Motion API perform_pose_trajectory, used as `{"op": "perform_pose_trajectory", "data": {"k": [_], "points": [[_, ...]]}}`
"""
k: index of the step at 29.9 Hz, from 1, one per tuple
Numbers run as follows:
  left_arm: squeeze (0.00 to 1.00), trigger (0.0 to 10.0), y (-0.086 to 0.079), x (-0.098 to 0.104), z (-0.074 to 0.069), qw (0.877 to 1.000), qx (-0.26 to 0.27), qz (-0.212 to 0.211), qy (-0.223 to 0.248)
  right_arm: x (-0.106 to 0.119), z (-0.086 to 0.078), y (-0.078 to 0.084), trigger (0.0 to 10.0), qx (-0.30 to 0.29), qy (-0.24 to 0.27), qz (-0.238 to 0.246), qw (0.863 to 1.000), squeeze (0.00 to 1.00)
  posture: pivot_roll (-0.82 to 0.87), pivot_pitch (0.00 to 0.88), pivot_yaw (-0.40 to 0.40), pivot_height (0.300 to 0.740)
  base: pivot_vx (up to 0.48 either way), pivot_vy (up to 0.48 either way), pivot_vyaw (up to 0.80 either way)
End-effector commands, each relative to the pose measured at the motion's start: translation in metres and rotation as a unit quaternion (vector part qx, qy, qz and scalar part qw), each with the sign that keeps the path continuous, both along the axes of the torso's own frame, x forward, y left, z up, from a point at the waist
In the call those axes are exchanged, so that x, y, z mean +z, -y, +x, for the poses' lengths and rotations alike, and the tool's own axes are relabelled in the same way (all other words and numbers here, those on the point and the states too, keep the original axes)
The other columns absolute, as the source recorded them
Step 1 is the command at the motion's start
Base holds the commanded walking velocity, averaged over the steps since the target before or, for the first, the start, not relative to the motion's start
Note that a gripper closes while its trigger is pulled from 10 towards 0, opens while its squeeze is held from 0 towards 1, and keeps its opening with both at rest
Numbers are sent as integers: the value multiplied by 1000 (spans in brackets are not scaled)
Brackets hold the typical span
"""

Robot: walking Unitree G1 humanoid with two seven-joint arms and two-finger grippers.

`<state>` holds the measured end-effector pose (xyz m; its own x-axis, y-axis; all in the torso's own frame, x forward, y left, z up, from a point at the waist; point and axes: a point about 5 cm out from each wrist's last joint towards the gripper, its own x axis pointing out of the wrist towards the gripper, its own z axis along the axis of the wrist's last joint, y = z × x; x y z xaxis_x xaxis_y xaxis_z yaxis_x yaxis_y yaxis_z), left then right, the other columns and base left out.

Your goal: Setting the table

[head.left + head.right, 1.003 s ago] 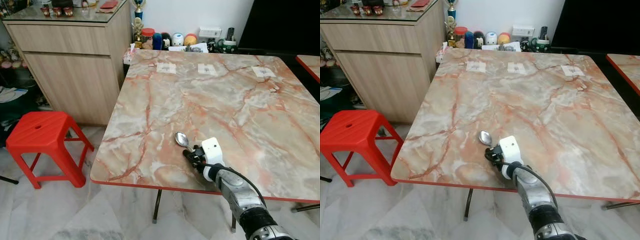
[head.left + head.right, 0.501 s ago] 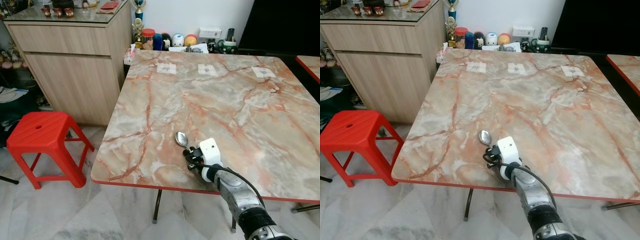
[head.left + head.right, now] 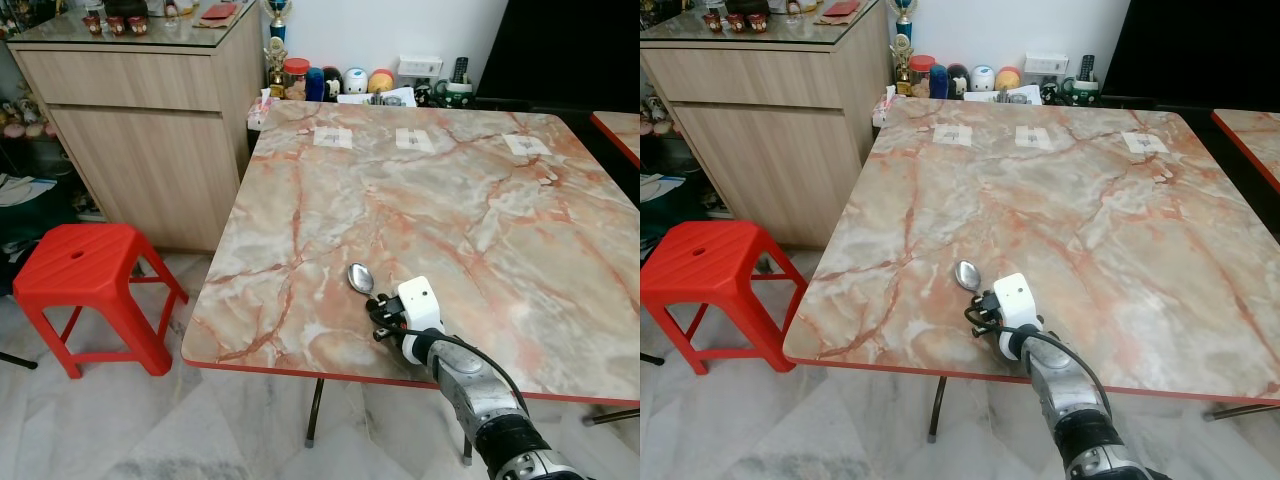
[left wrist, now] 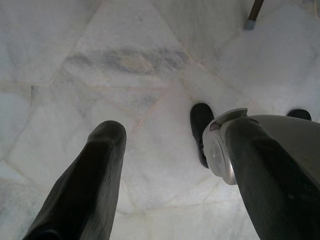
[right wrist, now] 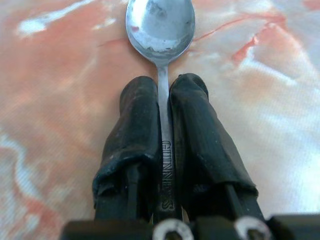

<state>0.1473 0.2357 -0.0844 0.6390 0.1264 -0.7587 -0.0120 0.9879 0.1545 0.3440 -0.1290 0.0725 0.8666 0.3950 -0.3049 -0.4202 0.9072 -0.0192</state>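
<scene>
the surface is a square slab of glossy marble pattern, pale grey and cream run through with salmon-pink veins, trimmed along its near edge with a thin red band. a small metal spoon lies near that near edge, its oval bowl dull and smeared, its slim flat handle stamped with letters. the right gripper has its two soft, rounded black fingers pressed against either side of the handle, jaws narrow and clamped on it, the bowl sticking out just past the tips toward the middle of the surface.

most of the marble beyond the spoon is open, with three small paper squares set near the far side and a row of jars and ornaments along the far edge. a red plastic stool stands on the pale marble floor well apart to the left, beside a wood-grain cabinet.

the silver right arm reaches up from below the near edge, forearm sloping forward, white wrist block low over the surface. the left gripper hangs over the floor, fingers spread wide.
</scene>
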Motion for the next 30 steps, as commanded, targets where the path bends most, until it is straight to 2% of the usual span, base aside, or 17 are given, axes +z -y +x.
{"op": "perform_pose_trajectory", "data": {"k": [1,2,3,4,11,18,26,30], "points": [[0,10000,2,-4,-7,1000,-3,-4,-16,-15,-7,8,0,-36,-22,-7,999,0,61,122,-30,740,0,0,0],[0,10000,2,-4,-7,1000,-3,-4,-16,-12,-6,10,3020,-47,-12,-2,999,0,59,122,-30,740,0,0,0],[0,10000,2,-3,-7,1000,-3,-4,-16,-11,-5,10,3020,-53,-7,2,999,0,59,122,-30,740,0,0,0],[0,10000,2,-3,-7,1000,-3,-3,-15,-3,-2,13,10000,-71,28,3,997,0,59,121,-31,740,0,0,0],[0,10000,2,-4,-7,1000,-3,1,-14,18,-3,20,10000,-111,115,27,987,0,56,122,-36,740,0,0,0],[0,10000,4,-4,-8,1000,-5,1,-16,18,-11,26,10000,-134,141,37,980,0,53,123,-37,740,0,0,0],[0,10000,5,-5,-8,1000,-6,1,-19,34,-24,39,10000,-191,219,42,956,0,50,105,-39,740,0,0,0],[0,10000,5,-5,-8,1000,-7,0,-21,35,-28,38,10000,-194,228,48,953,0,50,87,-34,740,0,0,0]]}}
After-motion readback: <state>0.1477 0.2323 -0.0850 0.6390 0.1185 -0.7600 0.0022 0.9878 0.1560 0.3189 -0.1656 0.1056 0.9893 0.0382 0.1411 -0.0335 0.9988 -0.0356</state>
